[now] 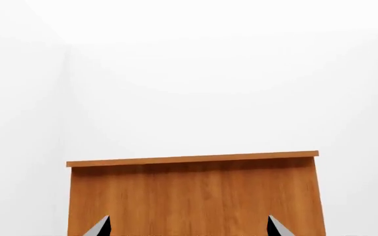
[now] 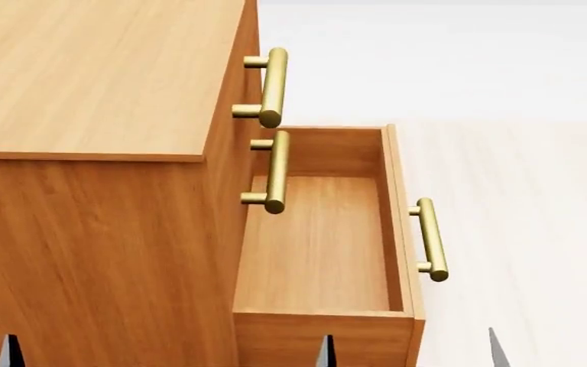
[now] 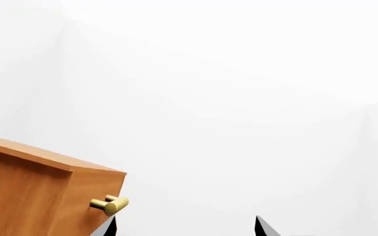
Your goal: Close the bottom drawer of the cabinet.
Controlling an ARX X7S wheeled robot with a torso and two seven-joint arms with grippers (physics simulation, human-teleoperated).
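Note:
The cabinet [image 2: 100, 76] is an orange-brown chest filling the left of the head view, seen from its side. The bottom drawer [image 2: 319, 252] stands pulled far out to the right, empty, its brass bar handle [image 2: 431, 239] on the outer face. My right gripper [image 2: 409, 350] is open at the lower edge, near the drawer's near end, holding nothing. Only one fingertip [image 2: 8, 353] of my left gripper shows there. In the left wrist view the left gripper [image 1: 189, 228] is open, facing the cabinet's [image 1: 196, 196] side wall. The right gripper [image 3: 185, 228] is open beside the cabinet [image 3: 18, 191].
The two upper drawers are shut, with the top handle [image 2: 271, 86] and the middle handle [image 2: 275, 172] sticking out over the open drawer. One brass handle [image 3: 110, 204] shows end-on in the right wrist view. Pale floor [image 2: 518, 176] lies to the right, white walls behind.

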